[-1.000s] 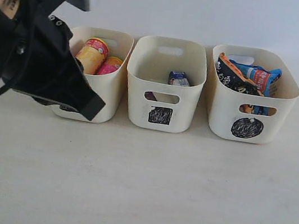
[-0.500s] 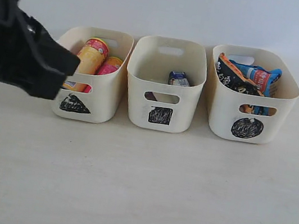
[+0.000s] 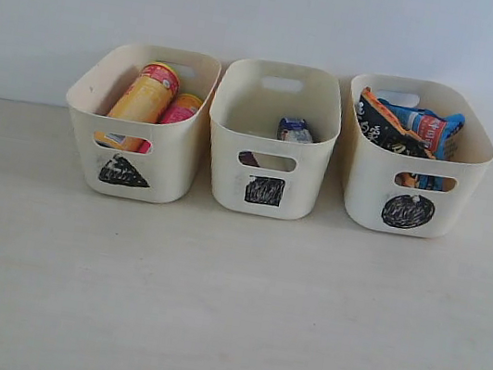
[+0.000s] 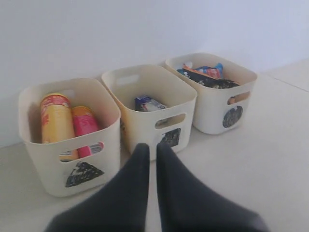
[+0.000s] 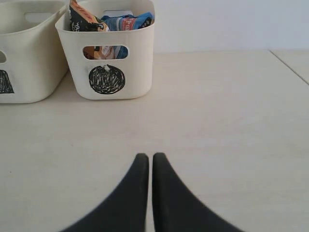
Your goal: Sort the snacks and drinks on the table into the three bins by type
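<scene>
Chip canisters (image 3: 151,95) look stiff/slick, I'd grab mid-body; bags (image 3: 406,126) soft, cartons (image 3: 295,130) light, all in bins (image 3: 234,145); left fingers (image 4: 138,166) & right fingers (image 5: 141,174) closed, empty.

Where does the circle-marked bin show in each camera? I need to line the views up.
Exterior view: circle bin, right end of the row of three.
Left wrist view: circle bin, end of the row, past the square bin, beyond the left gripper.
Right wrist view: circle bin, the only bin seen whole, ahead of the right gripper.
Shared landmark: the square bin beside it, in all three; the right wrist view shows only part of it.
</scene>
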{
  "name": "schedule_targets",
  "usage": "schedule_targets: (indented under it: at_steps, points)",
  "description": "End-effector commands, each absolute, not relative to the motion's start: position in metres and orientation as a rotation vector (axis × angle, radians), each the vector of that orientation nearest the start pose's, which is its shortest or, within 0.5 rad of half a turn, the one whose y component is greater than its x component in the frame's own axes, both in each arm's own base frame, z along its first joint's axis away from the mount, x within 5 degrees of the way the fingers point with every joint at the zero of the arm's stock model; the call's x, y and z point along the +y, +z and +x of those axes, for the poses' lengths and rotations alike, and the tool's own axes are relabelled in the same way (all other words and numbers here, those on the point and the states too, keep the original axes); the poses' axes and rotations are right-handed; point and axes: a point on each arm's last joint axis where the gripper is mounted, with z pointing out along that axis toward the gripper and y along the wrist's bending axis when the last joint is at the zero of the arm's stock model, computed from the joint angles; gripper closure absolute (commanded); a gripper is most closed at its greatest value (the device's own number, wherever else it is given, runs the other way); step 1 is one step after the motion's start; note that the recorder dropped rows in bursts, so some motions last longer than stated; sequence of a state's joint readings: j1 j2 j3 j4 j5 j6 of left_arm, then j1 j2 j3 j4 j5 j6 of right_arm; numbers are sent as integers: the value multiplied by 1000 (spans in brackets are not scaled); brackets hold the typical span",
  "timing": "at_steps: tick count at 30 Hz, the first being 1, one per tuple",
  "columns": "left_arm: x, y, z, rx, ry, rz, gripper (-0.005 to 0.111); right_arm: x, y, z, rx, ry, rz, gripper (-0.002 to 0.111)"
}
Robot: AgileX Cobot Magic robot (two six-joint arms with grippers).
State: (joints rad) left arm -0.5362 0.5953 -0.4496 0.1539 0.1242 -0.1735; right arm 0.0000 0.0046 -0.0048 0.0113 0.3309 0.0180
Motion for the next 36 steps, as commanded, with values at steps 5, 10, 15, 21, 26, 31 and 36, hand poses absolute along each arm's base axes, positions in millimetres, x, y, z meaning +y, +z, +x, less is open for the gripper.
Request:
schedule_targets:
  at_steps: [5,10,15,21,26,31,36]
  points:
    - [-36,273,91,1606,-348,251,103,0,184,54,1810,21,23,108]
    - [-25,260,81,1565,-317,157,103,0,184,54,1810,21,23,108]
    - [-17,248,70,1518,-275,108,103,0,184,54,1810,21,23,108]
    - [-11,229,58,1447,-259,46,103,0,184,54,1810,22,25,108]
    - [-9,219,55,1427,-238,26,103,0,184,54,1810,22,25,108]
    - [-7,217,55,1450,-209,-13,103,0,184,54,1810,22,25,108]
    - [-6,214,56,1480,-203,-19,103,0,184,54,1810,22,25,108]
